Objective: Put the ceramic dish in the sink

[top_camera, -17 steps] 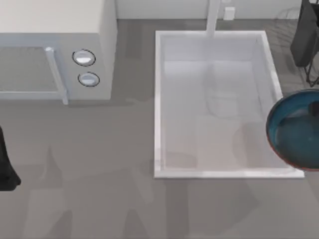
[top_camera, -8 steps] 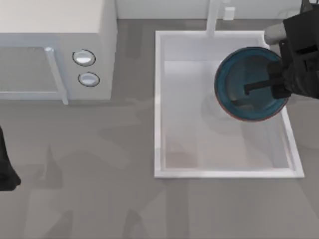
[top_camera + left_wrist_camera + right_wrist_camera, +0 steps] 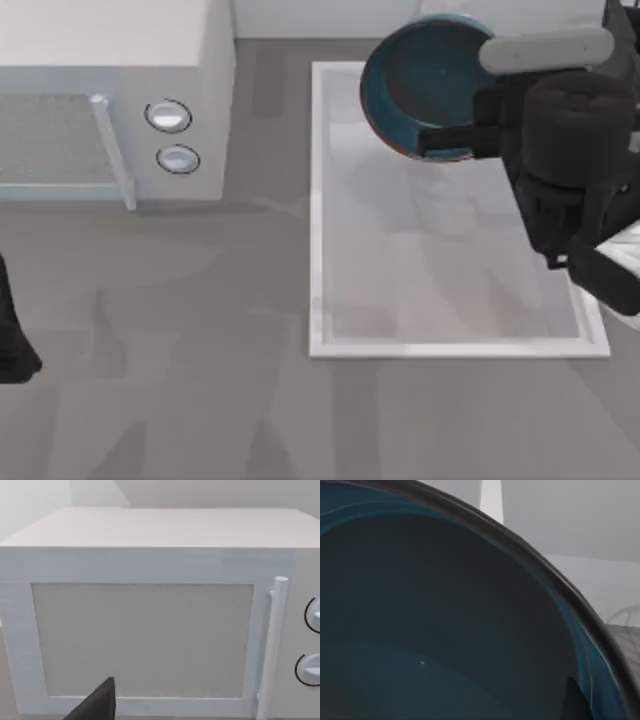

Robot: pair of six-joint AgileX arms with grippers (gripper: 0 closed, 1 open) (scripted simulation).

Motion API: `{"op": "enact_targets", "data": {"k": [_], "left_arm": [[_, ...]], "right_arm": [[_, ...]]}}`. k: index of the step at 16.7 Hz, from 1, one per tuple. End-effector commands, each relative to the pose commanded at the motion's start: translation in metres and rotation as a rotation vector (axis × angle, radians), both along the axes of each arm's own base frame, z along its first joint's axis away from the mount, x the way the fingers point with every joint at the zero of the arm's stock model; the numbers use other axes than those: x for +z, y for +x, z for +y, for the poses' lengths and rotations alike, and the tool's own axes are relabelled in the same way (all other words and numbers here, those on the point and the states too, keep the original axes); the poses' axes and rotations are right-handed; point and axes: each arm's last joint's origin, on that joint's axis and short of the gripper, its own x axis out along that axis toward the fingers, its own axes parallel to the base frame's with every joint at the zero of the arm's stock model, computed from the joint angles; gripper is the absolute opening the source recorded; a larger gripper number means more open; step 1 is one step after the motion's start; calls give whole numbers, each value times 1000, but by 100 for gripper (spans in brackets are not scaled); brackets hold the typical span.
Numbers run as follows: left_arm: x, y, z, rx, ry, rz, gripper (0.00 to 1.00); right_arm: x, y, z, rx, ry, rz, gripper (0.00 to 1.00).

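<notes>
The left arm (image 3: 12, 335) sat parked at the counter's left edge; its pincer's state could not be told. A boxy white microwave (image 3: 110, 95) with two round knobs filled the far left corner. The glossy teal ceramic dish (image 3: 425, 85), thinly reddish-rimmed, hung above the far end of the sink (image 3: 320, 250), covering its faucet, clenched at the rim by the right pincer (image 3: 455, 140).

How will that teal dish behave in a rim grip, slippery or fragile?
Probably slippery: the ceramic dish looks glossy, and the right pincer seems to hold only its rim. Likely stiff and breakable if dropped into the sink. Round and shallow, so it may swing or tilt.
</notes>
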Motion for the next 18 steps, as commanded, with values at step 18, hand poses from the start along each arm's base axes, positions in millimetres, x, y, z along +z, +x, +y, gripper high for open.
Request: {"op": "enact_targets", "data": {"k": [18], "left_arm": [[0,0,0,0,0,0,100]], "right_arm": [[-28,-15,16,-24,101,-192,0]]}}
